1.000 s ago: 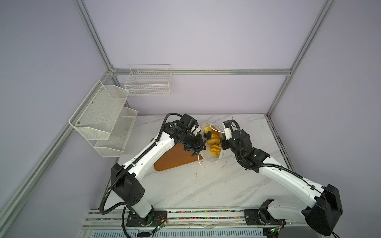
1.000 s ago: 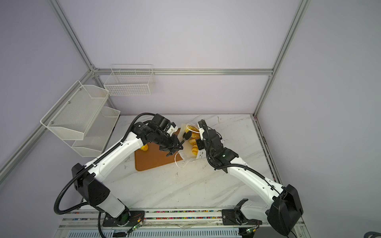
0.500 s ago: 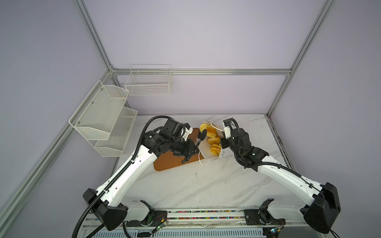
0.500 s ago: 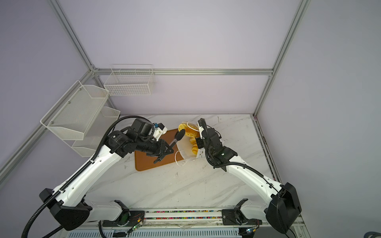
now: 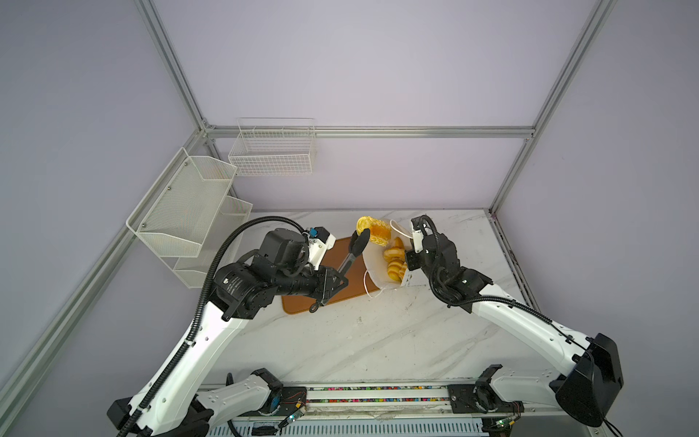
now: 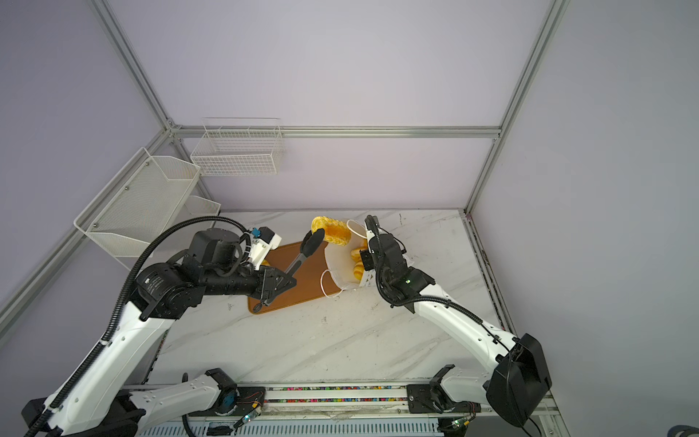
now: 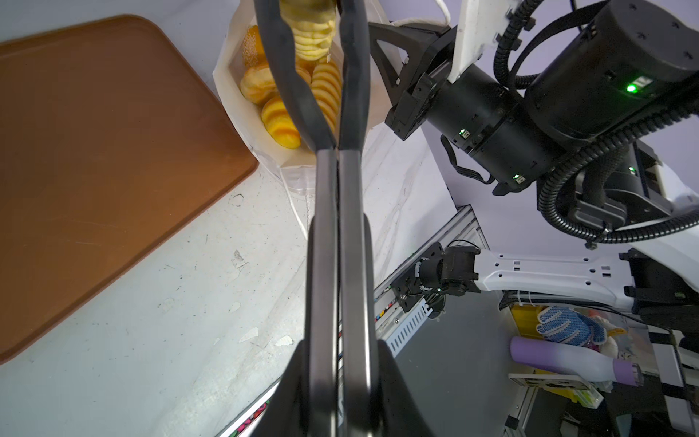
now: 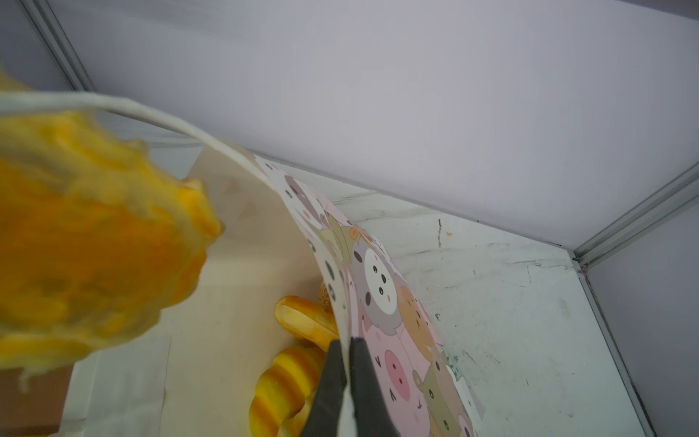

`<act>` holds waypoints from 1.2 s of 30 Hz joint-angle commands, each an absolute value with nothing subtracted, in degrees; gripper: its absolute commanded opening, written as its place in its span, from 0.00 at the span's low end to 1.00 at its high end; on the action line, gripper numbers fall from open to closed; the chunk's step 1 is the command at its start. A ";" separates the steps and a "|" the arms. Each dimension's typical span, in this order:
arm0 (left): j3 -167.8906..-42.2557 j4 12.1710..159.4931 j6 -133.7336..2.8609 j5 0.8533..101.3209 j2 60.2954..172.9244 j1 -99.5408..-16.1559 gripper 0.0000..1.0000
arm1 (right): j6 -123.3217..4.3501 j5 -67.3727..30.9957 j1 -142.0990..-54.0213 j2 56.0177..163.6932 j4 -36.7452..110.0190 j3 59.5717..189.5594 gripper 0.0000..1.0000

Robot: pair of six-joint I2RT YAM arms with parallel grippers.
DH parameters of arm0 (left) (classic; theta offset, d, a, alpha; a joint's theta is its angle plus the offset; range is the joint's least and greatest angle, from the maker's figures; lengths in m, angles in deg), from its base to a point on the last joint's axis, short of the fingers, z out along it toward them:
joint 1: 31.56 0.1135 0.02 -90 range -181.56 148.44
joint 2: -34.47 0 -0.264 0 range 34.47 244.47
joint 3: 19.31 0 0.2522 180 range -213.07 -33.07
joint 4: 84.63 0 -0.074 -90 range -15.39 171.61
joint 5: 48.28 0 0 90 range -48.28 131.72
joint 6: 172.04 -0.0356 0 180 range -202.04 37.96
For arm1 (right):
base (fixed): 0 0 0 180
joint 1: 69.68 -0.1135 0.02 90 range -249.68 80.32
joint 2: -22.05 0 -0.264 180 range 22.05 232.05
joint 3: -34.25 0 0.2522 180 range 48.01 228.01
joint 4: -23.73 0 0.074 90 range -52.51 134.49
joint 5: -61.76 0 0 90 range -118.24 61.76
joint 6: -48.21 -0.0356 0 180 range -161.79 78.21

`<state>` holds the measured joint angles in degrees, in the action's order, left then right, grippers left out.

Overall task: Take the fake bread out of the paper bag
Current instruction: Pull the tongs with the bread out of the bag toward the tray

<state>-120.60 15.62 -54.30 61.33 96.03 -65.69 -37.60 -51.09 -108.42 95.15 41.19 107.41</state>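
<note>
The left gripper point(image 7: 340, 378) is clamped on the metal arms of a pair of black tongs point(image 7: 327, 227), pressing them nearly together. The tong tips pinch a ridged golden-yellow toy loaf point(image 7: 310, 34). In both top views this loaf point(image 5: 374, 230) point(image 6: 331, 230) hangs in the air at the far rim of the paper bag's mouth, above the pieces inside.

The right gripper point(image 8: 346, 378) is closed on the paper bag point(image 8: 386, 302), one finger inside and one outside its wall printed with cartoon animal faces. The bag point(image 5: 372, 272) sits tilted on the marble table point(image 5: 378, 340), its white inside facing up. Several more yellow pastries point(image 5: 393, 261) point(image 7: 325, 87) lie in it: ridged buns and a speckled one. A white cord handle point(image 8: 151, 113) arcs past the lifted loaf.

A brown tray point(image 5: 295, 304) lies just beside the bag, on the left arm's side, partly under the tongs.
</note>
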 commanded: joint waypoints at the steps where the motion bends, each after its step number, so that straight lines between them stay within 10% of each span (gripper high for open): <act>1: -120.19 18.57 -57.60 58.78 92.61 -65.18 0.00 | -37.85 -53.49 -107.74 94.28 40.83 109.48 0.00; 36: -121.69 12.08 -83.54 9.15 118.47 -54.50 0.00 | -38.43 -49.86 -107.50 94.47 43.65 109.76 0.00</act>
<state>-120.77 8.66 -76.98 15.56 117.16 -54.80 -37.73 -50.00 -107.81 94.72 43.66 107.80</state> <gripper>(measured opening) 0.238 0.053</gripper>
